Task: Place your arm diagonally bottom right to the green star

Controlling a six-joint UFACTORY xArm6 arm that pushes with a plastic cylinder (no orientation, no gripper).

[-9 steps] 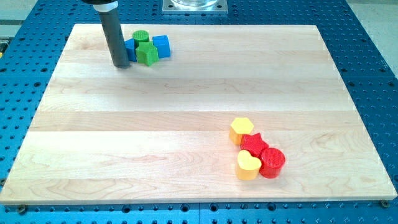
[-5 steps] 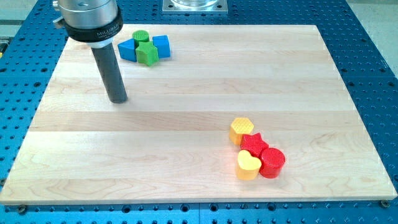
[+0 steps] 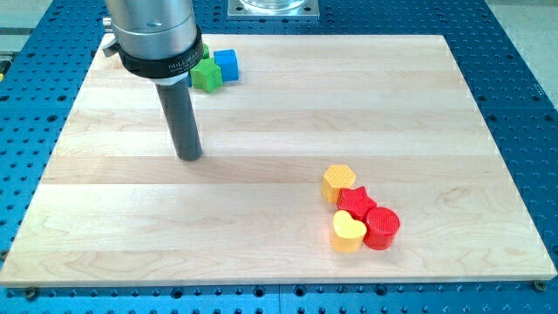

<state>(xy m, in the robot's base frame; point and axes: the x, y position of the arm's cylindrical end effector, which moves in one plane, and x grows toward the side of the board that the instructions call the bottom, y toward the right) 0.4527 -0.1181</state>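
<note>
The green star point(image 3: 207, 76) lies near the board's top left, partly hidden behind the arm's collar. A blue block point(image 3: 226, 64) touches its right side. My tip point(image 3: 189, 157) rests on the wooden board point(image 3: 279, 122), well below the green star and slightly to the view's left of it. The other blocks of that top-left group are hidden behind the arm.
A second group lies at the lower right: a yellow hexagon point(image 3: 337, 182), a red star point(image 3: 356, 203), a yellow heart point(image 3: 347, 232) and a red cylinder point(image 3: 382, 228), all touching. The board sits on a blue perforated table.
My tip has moved from beside the top-left blocks down and to the view's right across the board. The arm's collar now hides the green cylinder and one blue block.
</note>
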